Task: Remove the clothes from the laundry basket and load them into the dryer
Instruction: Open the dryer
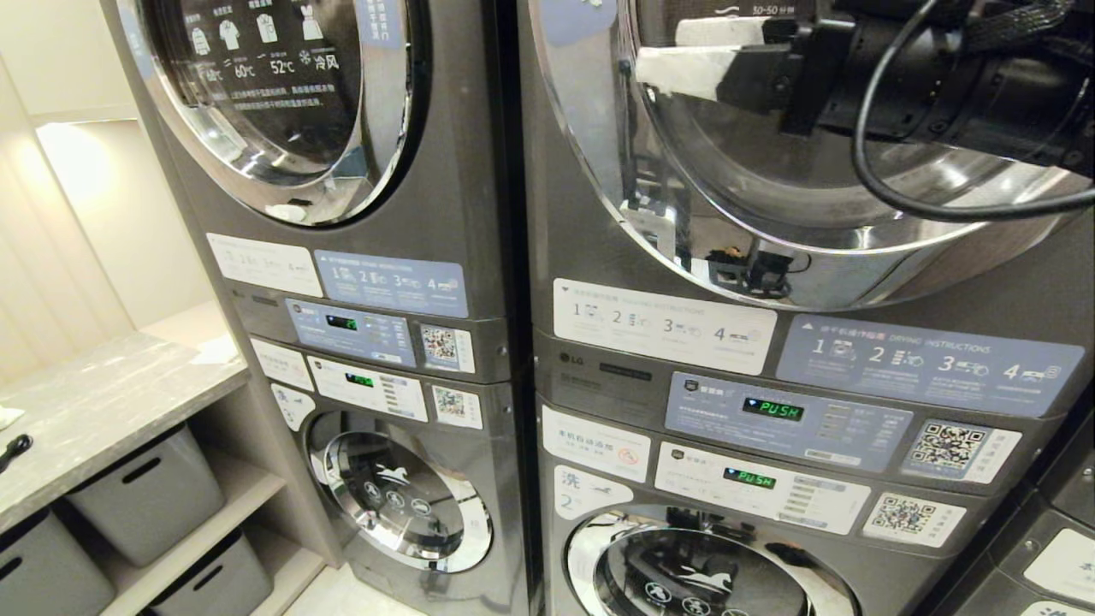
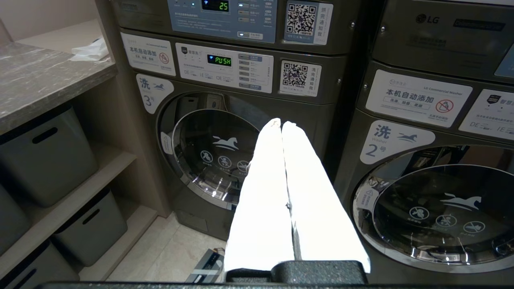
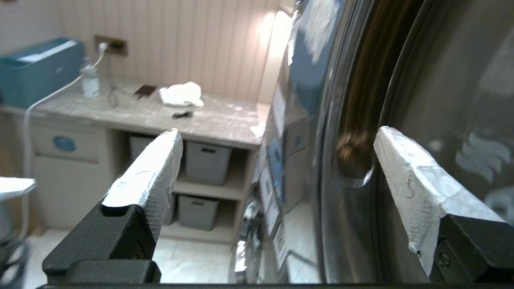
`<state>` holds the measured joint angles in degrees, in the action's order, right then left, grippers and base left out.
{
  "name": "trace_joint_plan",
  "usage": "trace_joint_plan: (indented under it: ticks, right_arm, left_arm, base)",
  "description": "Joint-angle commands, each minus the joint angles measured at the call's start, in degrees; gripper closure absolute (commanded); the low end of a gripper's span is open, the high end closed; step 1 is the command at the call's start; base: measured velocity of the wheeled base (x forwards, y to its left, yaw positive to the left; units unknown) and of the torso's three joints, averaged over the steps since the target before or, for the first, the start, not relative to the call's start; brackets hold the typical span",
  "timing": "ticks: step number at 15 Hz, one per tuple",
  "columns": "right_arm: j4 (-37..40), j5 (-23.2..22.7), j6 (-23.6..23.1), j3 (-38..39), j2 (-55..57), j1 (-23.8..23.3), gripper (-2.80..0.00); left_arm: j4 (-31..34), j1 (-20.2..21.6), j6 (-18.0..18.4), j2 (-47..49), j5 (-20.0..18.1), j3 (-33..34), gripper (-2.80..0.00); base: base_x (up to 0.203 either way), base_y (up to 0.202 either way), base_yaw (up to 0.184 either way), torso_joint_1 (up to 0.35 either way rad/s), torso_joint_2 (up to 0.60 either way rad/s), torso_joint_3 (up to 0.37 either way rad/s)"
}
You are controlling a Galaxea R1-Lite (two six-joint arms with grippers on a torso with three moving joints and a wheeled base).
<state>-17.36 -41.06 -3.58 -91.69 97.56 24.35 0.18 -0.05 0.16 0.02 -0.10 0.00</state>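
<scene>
The right hand, fingers spread apart and empty, is hovering beside the dryer door's chrome rim; the left hand is hanging pinched together.

This is a self-service laundry room. Two grey stacked machines stand side by side, each with a round chrome-rimmed door above and another below. Numbered instruction stickers, QR-code labels and small green displays reading PUSH cover their fronts. Beside the left stack runs a marble-topped counter, with grey storage bins on open shelves underneath. The wall behind the counter is pale vertical panelling.
</scene>
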Motion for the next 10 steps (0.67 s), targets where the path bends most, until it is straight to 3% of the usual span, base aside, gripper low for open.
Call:
trace_joint_plan:
  ticks: [1, 7, 10]
  right_arm:
    - [-0.18, -1.99, -0.14, 4.69, -5.40, -1.45, -2.80]
    - [-1.86, 0.23, -0.46, 4.09, -3.32, -1.03, -2.80]
    - [-1.80, 2.43, -0.58, 0.15, 0.54, 2.33, -2.80]
  left_arm:
    - [-0.01, 0.05, 0.02, -0.20, 0.01, 0.00, 0.00]
    - [-0.01, -0.01, -0.02, -0.20, 0.01, 0.00, 0.00]
    - [-0.01, 0.04, 0.02, -0.20, 0.01, 0.00, 0.00]
  base:
    - [0.000, 0.000, 0.000, 0.000, 0.00, 0.000]
    - [0.000, 0.000, 0.000, 0.000, 0.00, 0.000]
    - [0.000, 0.000, 0.000, 0.000, 0.00, 0.000]
